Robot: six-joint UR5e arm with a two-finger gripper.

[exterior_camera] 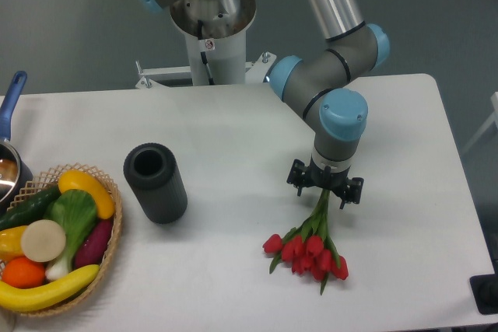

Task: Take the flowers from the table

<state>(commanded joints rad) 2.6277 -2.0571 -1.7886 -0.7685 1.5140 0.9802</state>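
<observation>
I see the flowers (pixel 310 245) lying near the front edge of the desk (pixel 405 161), with my fingers (pixel 325 192) down around the green stems, though I cannot tell if they grip yet, so lifting is left.

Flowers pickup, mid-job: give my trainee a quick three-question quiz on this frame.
1. True or false: the claw is at the stem end of the flowers.
2. What stands left of the flowers? A) dark cylinder B) glass bottle C) cardboard box
3. Fill in: the wicker basket sits at the table's ____ edge.

Key: 1 true. 2 A, the dark cylinder. 3 left; the basket holds vegetables on the white table.
</observation>
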